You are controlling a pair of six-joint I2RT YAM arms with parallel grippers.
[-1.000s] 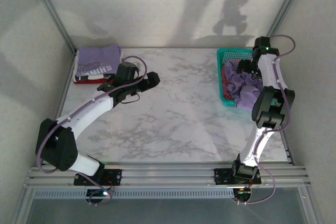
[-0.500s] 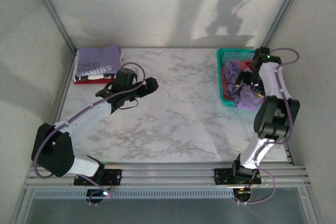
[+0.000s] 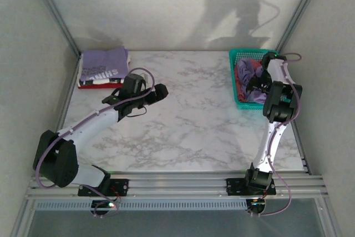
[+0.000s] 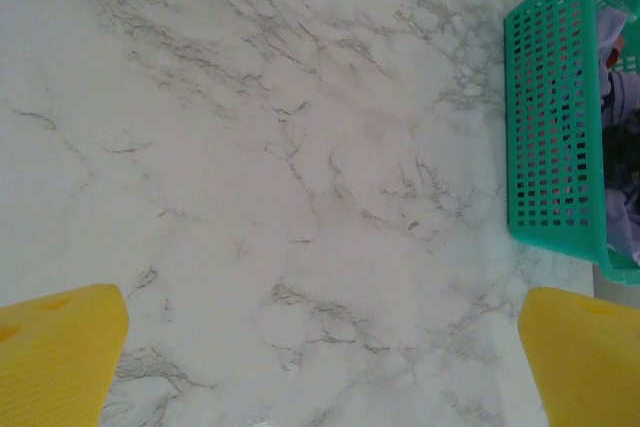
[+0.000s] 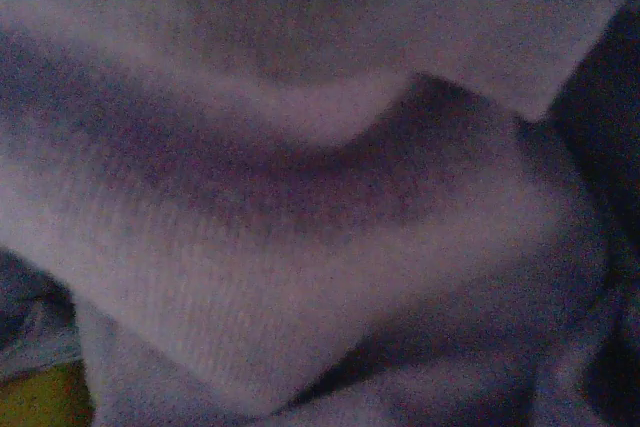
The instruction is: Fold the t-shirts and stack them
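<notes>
Right gripper [image 3: 255,84] buried in the basket – left gripper [image 4: 325,352] hanging over bare marble.
The right jaws stand wide against a lavender t-shirt [image 5: 300,247] in the teal basket [image 3: 233,76], far right; any grip is unclear. The left gripper's yellow fingers are spread. White marble table [image 3: 188,120], pale walls, folded t-shirts [image 3: 102,66] far left. A second ago the right arm stood higher – it has dipped in.
</notes>
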